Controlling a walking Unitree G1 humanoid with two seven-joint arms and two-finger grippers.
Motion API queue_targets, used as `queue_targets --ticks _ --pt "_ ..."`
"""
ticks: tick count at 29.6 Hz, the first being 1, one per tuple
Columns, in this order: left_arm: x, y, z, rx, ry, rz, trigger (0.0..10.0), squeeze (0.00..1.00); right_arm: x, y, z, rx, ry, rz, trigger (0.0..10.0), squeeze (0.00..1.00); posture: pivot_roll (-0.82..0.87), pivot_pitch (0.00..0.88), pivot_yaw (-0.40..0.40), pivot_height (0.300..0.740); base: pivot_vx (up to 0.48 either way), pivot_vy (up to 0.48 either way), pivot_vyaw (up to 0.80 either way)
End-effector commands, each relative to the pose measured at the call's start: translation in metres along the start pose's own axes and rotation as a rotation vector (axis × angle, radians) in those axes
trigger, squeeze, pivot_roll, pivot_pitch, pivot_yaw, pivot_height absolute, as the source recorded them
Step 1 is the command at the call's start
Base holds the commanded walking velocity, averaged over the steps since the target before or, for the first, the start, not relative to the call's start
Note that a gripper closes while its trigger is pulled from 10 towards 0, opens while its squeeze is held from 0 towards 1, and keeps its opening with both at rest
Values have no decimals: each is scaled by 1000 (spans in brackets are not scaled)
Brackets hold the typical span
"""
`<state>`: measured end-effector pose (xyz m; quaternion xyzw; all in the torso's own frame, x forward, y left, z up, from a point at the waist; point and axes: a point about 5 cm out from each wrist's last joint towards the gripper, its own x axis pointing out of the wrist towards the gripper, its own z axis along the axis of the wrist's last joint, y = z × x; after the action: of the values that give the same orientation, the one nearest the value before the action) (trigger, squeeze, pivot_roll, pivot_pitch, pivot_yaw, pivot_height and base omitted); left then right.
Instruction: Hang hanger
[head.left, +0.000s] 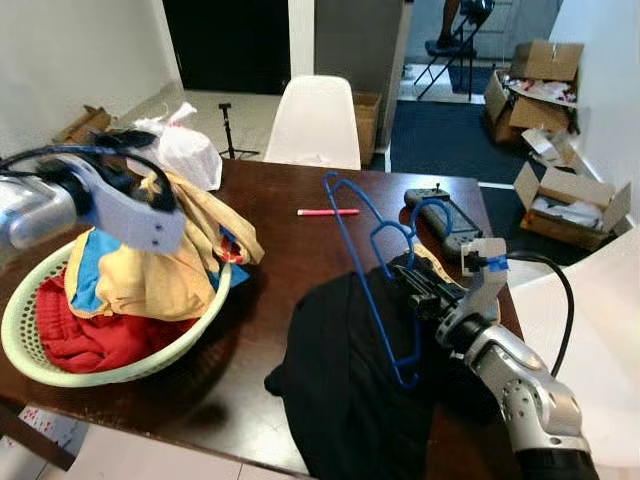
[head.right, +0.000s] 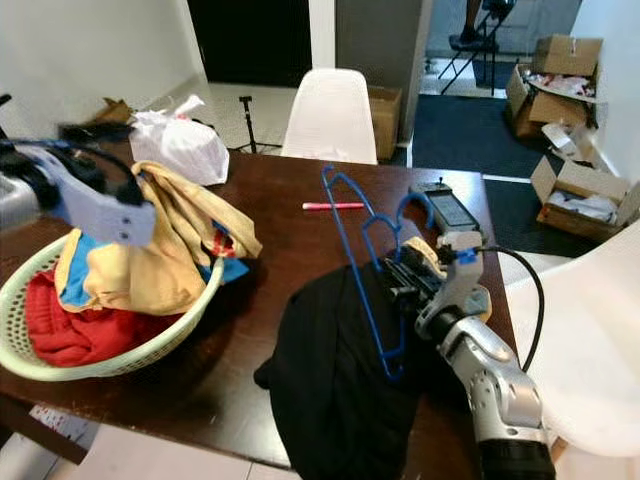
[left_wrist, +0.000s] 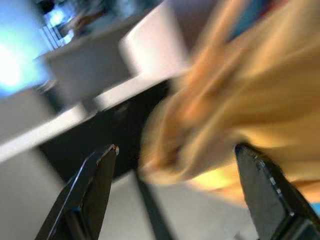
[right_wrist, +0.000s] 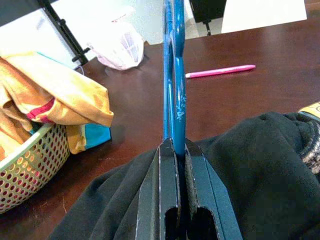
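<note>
A blue wire hanger (head.left: 372, 262) stands on edge over the dark wooden table (head.left: 300, 250), its lower end against a black garment (head.left: 350, 380) heaped at the table's front edge. My right gripper (right_wrist: 175, 146) is shut on the blue hanger (right_wrist: 173, 75) close to the garment (right_wrist: 250, 170). My left gripper (left_wrist: 177, 150) is open with nothing between its fingers, blurred, raised over the yellow cloth (head.left: 170, 260) in the laundry basket (head.left: 40, 365) at the left.
The pale green basket holds yellow, blue and red clothes. A pink pen (head.left: 327, 212) and a handheld game console (head.left: 445, 222) lie on the table. A white plastic bag (head.left: 185, 150) sits at the back left. A white chair (head.left: 315, 122) stands behind; cardboard boxes (head.left: 560, 190) lie on the floor at right.
</note>
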<state>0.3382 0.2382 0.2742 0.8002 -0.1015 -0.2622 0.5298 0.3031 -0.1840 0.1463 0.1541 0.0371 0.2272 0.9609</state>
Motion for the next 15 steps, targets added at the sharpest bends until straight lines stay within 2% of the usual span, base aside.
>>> queue_targets --ticks 1,4,12,15 --pt "2 -13 2 14 -61 -163 10000 0 -3 -2 -3 -6 13 -13 10000 0 9 21 19 740 0 0 0" --pt "0 -25 -2 73 -101 -332 10000 0 -5 -3 -3 -6 14 -15 10000 0 7 21 23 740 0 0 0" --pt "0 -39 -12 169 -110 -473 10000 0 -7 -5 -4 3 15 -19 10000 0 1 26 26 740 0 0 0" --pt "3 -31 -18 220 -88 -489 10000 0 -8 -5 -5 7 16 -18 10000 0 0 26 27 740 0 0 0"
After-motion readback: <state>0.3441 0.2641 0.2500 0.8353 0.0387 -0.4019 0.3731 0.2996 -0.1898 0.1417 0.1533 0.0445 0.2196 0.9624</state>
